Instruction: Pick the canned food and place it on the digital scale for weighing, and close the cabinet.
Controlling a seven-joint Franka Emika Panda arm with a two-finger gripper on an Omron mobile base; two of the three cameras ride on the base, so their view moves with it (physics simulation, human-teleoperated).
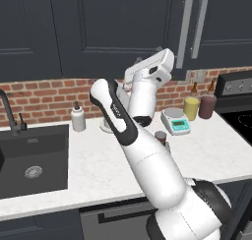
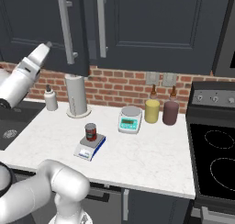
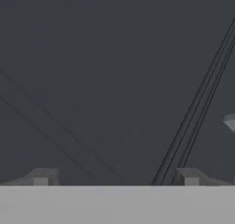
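Can (image 2: 91, 131) on scale (image 2: 90, 147), mostly arm-hidden from left. Gripper (image 3: 114, 177) fingers spread wide, empty, facing cabinet (image 3: 92, 81).

Small cylindrical dark red tin (image 2: 91, 132) label: no readable text.
White round-plate scale (image 2: 130, 119) teal display: no legible digits.

Glossy white tubular arm (image 1: 162, 175) with rounded links, black joint bands and a dark base collar.
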